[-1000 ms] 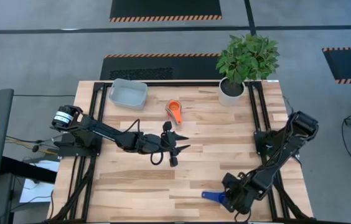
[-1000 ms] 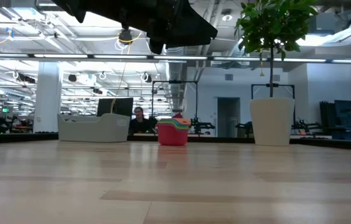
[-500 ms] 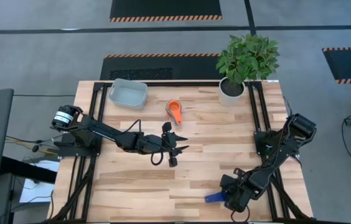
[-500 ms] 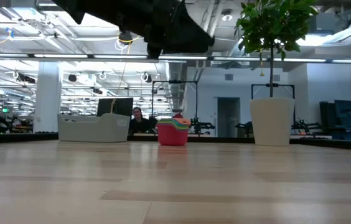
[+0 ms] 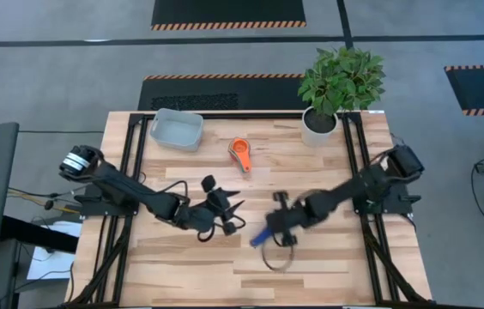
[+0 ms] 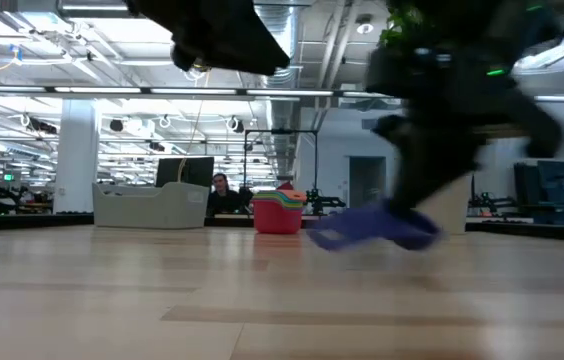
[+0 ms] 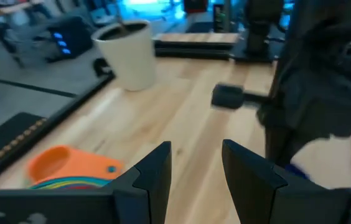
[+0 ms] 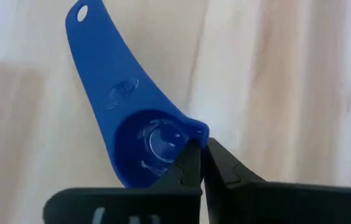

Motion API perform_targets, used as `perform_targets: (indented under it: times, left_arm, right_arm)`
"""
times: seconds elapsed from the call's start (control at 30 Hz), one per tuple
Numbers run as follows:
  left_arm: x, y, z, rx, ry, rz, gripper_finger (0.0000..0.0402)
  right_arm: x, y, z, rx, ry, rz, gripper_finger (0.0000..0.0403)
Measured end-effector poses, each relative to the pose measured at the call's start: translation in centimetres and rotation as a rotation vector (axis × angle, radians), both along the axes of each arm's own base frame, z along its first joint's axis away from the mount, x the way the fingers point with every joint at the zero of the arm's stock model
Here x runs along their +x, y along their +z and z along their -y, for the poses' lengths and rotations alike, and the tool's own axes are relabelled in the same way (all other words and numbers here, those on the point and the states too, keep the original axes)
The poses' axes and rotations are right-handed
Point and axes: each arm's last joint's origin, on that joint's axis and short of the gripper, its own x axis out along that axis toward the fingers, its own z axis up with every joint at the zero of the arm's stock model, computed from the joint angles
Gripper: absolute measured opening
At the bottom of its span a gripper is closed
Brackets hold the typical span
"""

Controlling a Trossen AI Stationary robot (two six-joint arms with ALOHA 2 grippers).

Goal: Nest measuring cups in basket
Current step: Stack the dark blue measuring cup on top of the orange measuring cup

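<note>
- The dark blue plastic measuring cup [image 8: 135, 127], round-bowled with a flat handle, hangs above the wooden table [image 5: 311, 172] near its middle.
- The right gripper [image 8: 201, 163] pinches its rim, fingers closed on it.
- The left gripper [image 7: 195, 168] hovers just beside, fingers parted and holding nothing.
- A nested stack of coloured cups [image 5: 240, 152] and the pale grey-blue rectangular plastic basket [image 5: 176, 130] sit farther back.
</note>
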Motion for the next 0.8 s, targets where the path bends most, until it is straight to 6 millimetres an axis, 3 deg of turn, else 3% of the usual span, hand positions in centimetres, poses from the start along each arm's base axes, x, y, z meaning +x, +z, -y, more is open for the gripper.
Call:
perform_targets:
  times: [0.13,0.3,0.6,0.8]
  left_arm:
    - [-1.0,0.8,0.5,-0.018,0.033,0.021,0.0132]
    - [-1.2,-0.3,1.1,-0.100,0.061,0.009,0.0132]
    - [-0.3,-3.9,1.8,-0.250,0.077,-0.039,0.0132]
    - [-0.6,-4.7,2.3,-0.385,0.063,-0.081,0.0132]
  right_arm:
    - [2.4,0.7,3.4,-0.015,0.146,0.123,0.0018]
    - [4.8,1.0,6.2,-0.045,0.229,0.174,0.0016]
    - [8.2,-0.1,5.8,-0.136,0.240,0.160,0.0029]
    - [8.2,0.9,5.1,-0.197,0.220,0.139,0.0015]
